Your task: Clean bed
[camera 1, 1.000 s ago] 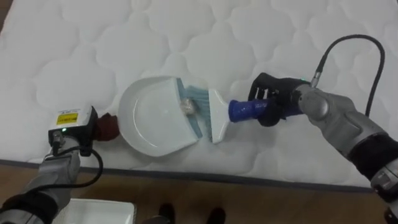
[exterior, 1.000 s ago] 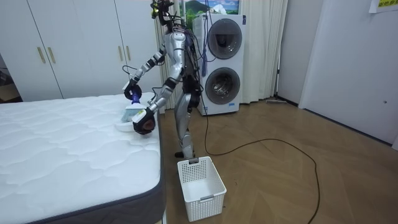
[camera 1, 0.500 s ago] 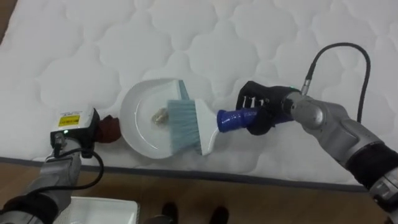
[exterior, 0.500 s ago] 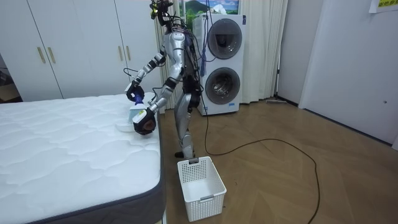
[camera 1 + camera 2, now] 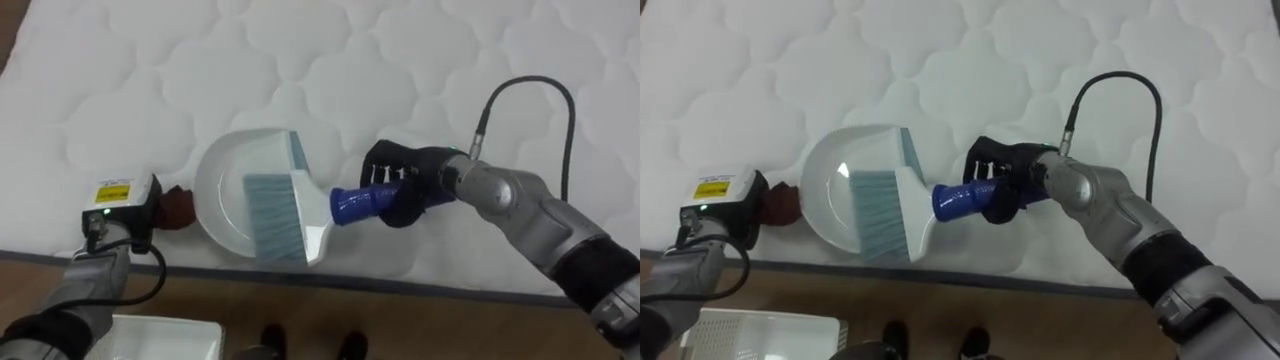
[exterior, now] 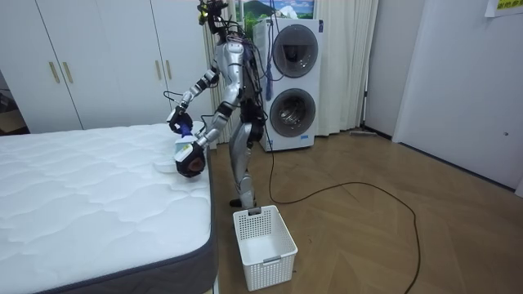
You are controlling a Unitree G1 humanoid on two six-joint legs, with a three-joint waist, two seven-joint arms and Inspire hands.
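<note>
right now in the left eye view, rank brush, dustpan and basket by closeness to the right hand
1. brush: held in the right hand, head pointing left.
2. dustpan: further left on the mattress, under the brush head.
3. basket: on the floor, bottom-left corner.

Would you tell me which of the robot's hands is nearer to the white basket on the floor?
Left. The left hand sits at the mattress edge, above the basket; the right hand, gripping the brush, is farther across it.
</note>
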